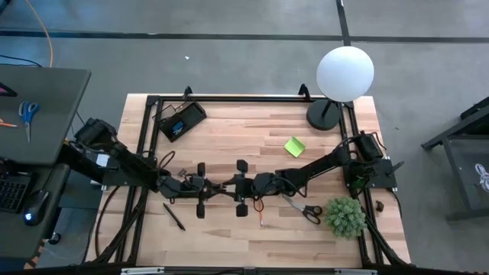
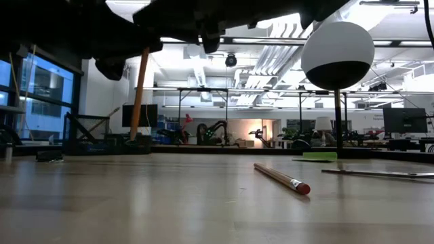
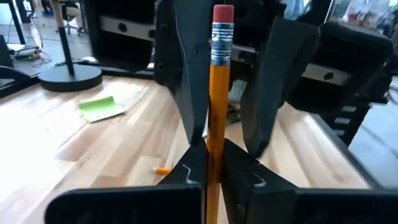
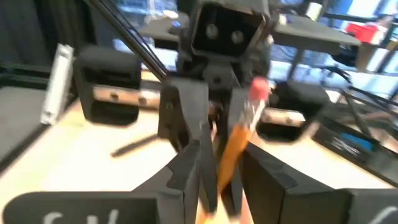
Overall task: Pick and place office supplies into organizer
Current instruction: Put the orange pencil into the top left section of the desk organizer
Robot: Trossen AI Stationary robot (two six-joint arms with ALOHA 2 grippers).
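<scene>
Over the middle of the pale wooden table point(image 1: 229, 137), the two dark arms meet nose to nose, about level with the centre and a little toward six o'clock. The left gripper point(image 3: 210, 163) has its fingers pinched tight on an orange pencil with a silver ferrule and red eraser point(image 3: 217, 93), which stands straight up between them. The right gripper point(image 4: 219, 180) faces it from the three o'clock side with its fingers parted around the same pencil, loose rather than clamping. The small black rectangular organizer tray point(image 1: 180, 120) sits well apart near the table's eleven o'clock corner. A lime-green sticky-note pad point(image 1: 294, 146) lies toward two o'clock, black-handled scissors point(image 1: 304, 208) toward four o'clock beside a small bushy green plant point(image 1: 345, 216), and a black pen point(image 1: 173, 216) toward seven o'clock. Another red-tipped pencil point(image 2: 281, 177) lies flat on the wood.
</scene>
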